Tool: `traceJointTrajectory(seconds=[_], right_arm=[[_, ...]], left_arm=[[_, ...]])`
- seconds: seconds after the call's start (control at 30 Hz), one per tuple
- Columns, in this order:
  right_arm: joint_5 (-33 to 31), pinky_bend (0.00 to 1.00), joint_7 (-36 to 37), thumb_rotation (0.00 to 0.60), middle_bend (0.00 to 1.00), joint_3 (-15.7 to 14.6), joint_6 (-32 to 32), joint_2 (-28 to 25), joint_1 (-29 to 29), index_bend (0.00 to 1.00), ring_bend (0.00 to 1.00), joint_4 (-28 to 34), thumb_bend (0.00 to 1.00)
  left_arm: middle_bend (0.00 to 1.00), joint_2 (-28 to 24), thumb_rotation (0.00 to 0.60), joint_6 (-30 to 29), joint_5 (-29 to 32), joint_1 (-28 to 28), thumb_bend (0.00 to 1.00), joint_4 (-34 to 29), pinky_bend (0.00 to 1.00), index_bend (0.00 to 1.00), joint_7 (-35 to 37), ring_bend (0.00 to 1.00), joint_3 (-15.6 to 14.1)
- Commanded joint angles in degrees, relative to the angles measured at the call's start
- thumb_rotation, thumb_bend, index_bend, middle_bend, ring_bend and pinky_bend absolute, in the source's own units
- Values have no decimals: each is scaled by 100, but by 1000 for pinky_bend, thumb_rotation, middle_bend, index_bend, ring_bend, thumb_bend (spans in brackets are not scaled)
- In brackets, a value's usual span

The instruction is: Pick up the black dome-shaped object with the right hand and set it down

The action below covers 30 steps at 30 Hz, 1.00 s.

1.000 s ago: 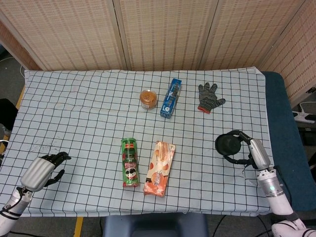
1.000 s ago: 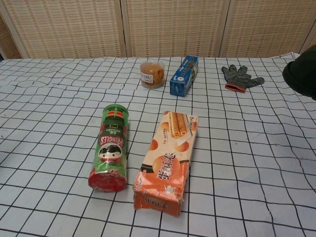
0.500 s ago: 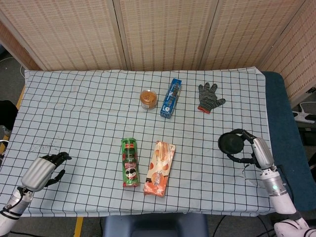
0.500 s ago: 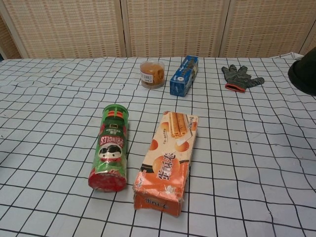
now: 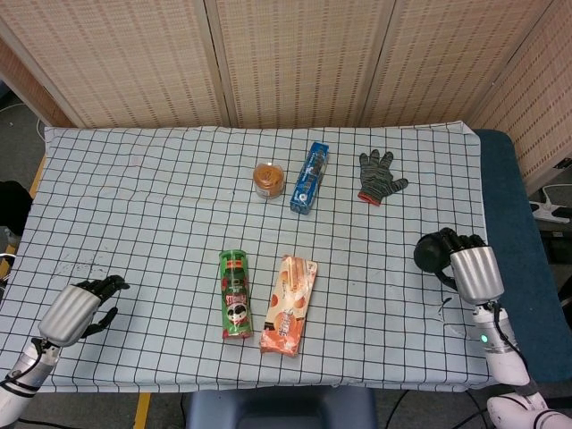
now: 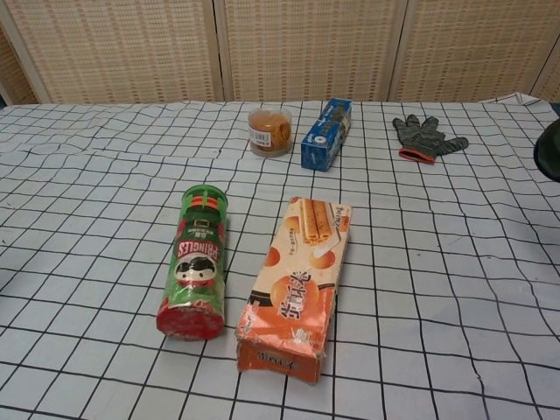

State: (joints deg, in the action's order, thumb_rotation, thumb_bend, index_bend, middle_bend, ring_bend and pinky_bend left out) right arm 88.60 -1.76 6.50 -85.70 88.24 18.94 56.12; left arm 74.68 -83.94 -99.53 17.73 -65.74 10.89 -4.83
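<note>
The black dome-shaped object [image 5: 433, 253] is in the grip of my right hand [image 5: 466, 264] near the table's right edge; the hand's silver back covers part of it. In the chest view only a sliver of the black dome [image 6: 550, 150] shows at the right border, lifted above the cloth. My left hand [image 5: 82, 306] rests at the front left of the table with its fingers curled and nothing in them; the chest view does not show it.
On the checked cloth [image 5: 161, 206] lie a green Pringles can [image 5: 235, 294], an orange biscuit box [image 5: 288, 304], a small jar [image 5: 268, 180], a blue box [image 5: 309, 176] and a grey glove [image 5: 379, 175]. A blue strip [image 5: 514, 241] borders the table's right side.
My right hand has carried the black dome to the right, toward the table's edge, and it has slid almost out of the chest view. The left hand has stayed still.
</note>
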Motion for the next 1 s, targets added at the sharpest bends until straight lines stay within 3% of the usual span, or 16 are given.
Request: traceJointTrajectory(seconds=[0.03, 0.1, 0.2, 0.47, 1.0], right_arm=[[432, 469, 3423, 600, 538, -404, 216, -363, 110, 629, 483, 539, 243], [560, 467, 4361, 600, 538, -497, 202, -540, 145, 629, 484, 771, 244], [586, 466, 5067, 600, 538, -542, 189, -706, 147, 628, 484, 948, 245], [359, 466, 4061, 600, 538, -450, 281, -607, 67, 628, 484, 706, 246], [242, 466, 4017, 600, 538, -667, 1048, 322, 159, 628, 484, -906, 245]], left_arm=[[276, 7, 600, -2, -2, -2, 448, 12, 626, 302, -17, 460, 0], [276, 4, 600, 13, 10, -1, 448, 1, 626, 302, -8, 460, 1], [276, 0, 600, -19, -11, -1, 448, -6, 626, 302, -15, 460, 3], [276, 8, 600, -4, -16, 1, 449, -5, 626, 302, -58, 460, -4], [278, -13, 600, 30, 8, -5, 448, -39, 626, 302, -81, 461, -8]])
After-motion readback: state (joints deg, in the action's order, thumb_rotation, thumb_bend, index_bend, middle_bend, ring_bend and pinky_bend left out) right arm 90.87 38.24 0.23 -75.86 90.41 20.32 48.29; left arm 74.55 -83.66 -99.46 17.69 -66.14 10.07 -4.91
